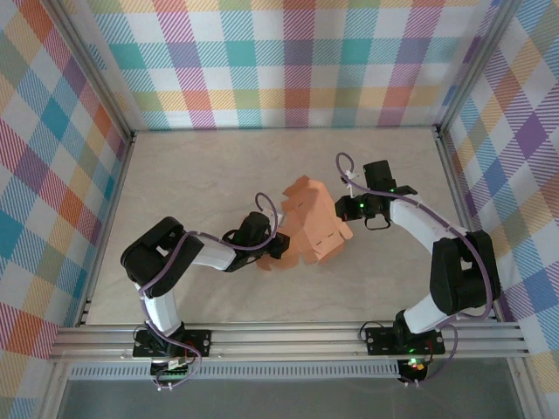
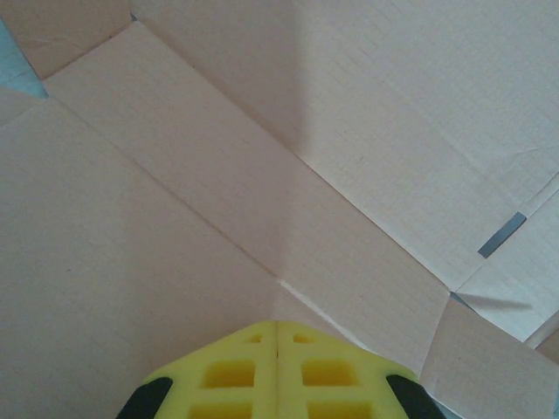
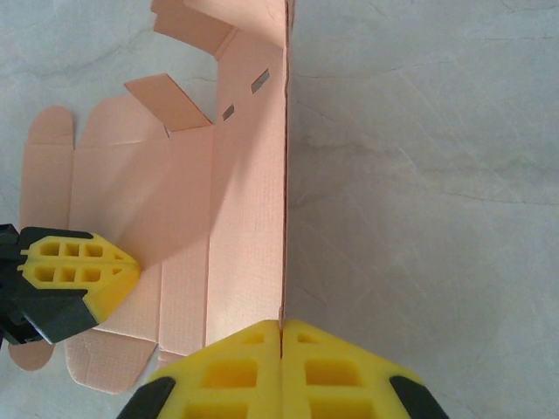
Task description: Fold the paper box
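The paper box (image 1: 314,227) is a salmon-orange die-cut card sheet lying partly unfolded at the middle of the table. In the right wrist view the paper box (image 3: 244,218) has one long panel raised upright, seen edge-on, and my right gripper (image 3: 281,323) is shut on that panel's near edge. My left gripper (image 3: 136,269) is shut, its yellow tip resting on the flat part of the sheet. From the left wrist, the card (image 2: 218,175) with its creases lies right under my left gripper (image 2: 278,325). From above, my left gripper (image 1: 281,246) is at the sheet's near-left edge and my right gripper (image 1: 348,209) at its right edge.
The beige table (image 1: 201,175) is bare around the sheet. Plaid walls with aluminium posts close the left, back and right sides. A metal rail (image 1: 288,336) runs along the near edge, where both arm bases are bolted.
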Robot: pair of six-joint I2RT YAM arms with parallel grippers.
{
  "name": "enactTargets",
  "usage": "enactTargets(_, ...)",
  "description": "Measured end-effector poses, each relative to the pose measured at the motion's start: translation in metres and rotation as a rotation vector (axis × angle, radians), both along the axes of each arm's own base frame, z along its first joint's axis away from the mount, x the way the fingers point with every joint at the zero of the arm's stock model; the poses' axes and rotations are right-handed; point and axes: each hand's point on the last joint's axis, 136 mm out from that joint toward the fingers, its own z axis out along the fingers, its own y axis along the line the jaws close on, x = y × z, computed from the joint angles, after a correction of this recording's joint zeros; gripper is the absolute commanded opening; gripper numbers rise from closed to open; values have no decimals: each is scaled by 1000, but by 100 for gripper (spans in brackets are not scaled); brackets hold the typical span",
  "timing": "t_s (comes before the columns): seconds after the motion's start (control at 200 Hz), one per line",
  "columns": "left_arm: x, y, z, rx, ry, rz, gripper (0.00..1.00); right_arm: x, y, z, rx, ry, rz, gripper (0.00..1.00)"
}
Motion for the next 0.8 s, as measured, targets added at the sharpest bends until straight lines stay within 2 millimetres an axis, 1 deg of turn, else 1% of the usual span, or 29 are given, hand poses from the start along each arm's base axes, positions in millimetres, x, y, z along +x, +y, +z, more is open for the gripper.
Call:
enactTargets(0.145,-1,0,0,0,0,0,0,-2,-1,-3,-5,6,-1,0)
enactTargets(0.195,0,0,0,0,0,0,0,-2,0,-3,-8,6,0,5)
enactTargets(0.255,-1,0,0,0,-1,-1,0,-2,1,-3,-10,5,2,7)
enactTargets(0.405,-1,0,0,0,-1,-1,0,-3,0,-4,-15,6,2,5)
enactTargets(0.48,-1,0,0,0,-2,0,0,-3,0,-4,-19,5,2,6)
enactTargets(0.535,-1,0,-1,1,-3,1,0,-3,0,-4,-22,3,2,11)
enactTargets(0.57,-1,0,-1,1,-3,1,0,-3,0,-4,-27,1,4,18)
enactTargets(0.595,-1,0,-1,1,-3,1,0,-3,0,-5,-27,3,4,19)
enactTargets(0.635,-1,0,-1,2,-2,2,0,-4,-1,-5,-33,3,7,16)
enactTargets(0.705,-1,0,-1,2,-3,2,0,-4,-1,-6,-36,7,7,6)
enactTargets(0.73,-1,0,-1,2,-3,2,0,-4,-1,-6,-38,5,12,0)
enactTargets(0.8,-1,0,-1,2,-3,2,0,-5,-2,-7,-41,8,9,0)
